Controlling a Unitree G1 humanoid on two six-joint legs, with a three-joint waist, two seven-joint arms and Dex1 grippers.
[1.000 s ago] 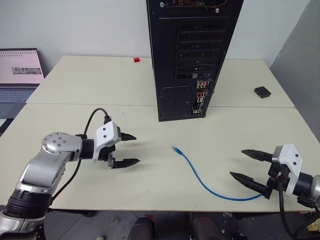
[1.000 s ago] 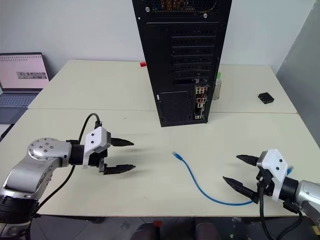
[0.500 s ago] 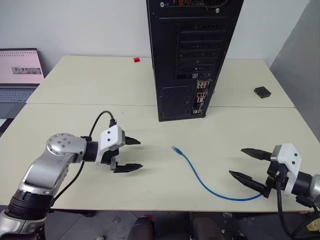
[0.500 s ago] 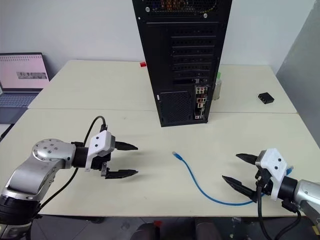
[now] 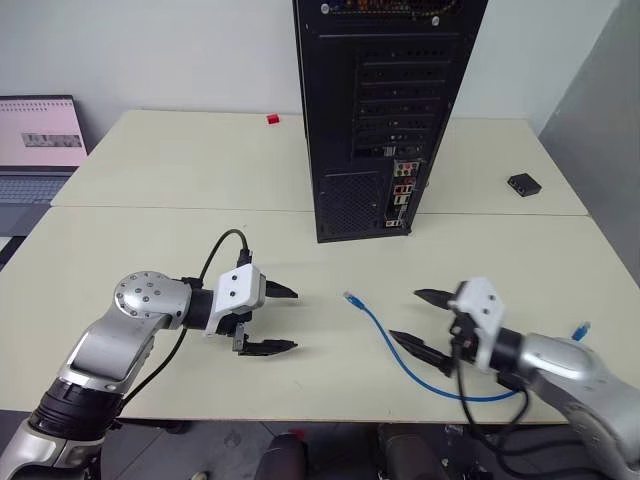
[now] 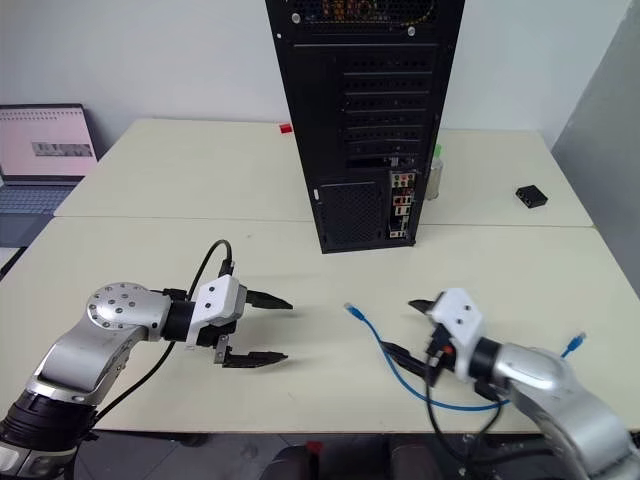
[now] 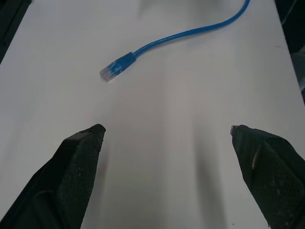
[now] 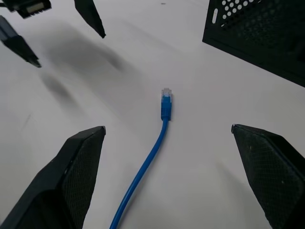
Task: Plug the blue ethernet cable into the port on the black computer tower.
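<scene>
A: Where does the blue ethernet cable lie?
B: Loose on the table, its near plug at about six o'clock from the black computer tower.
A: And the grippers?
B: Left gripper at nine o'clock of that plug, right gripper at three, both with jaws spread wide, empty.

Blue ethernet cable on table — right end effector open over it.
</scene>
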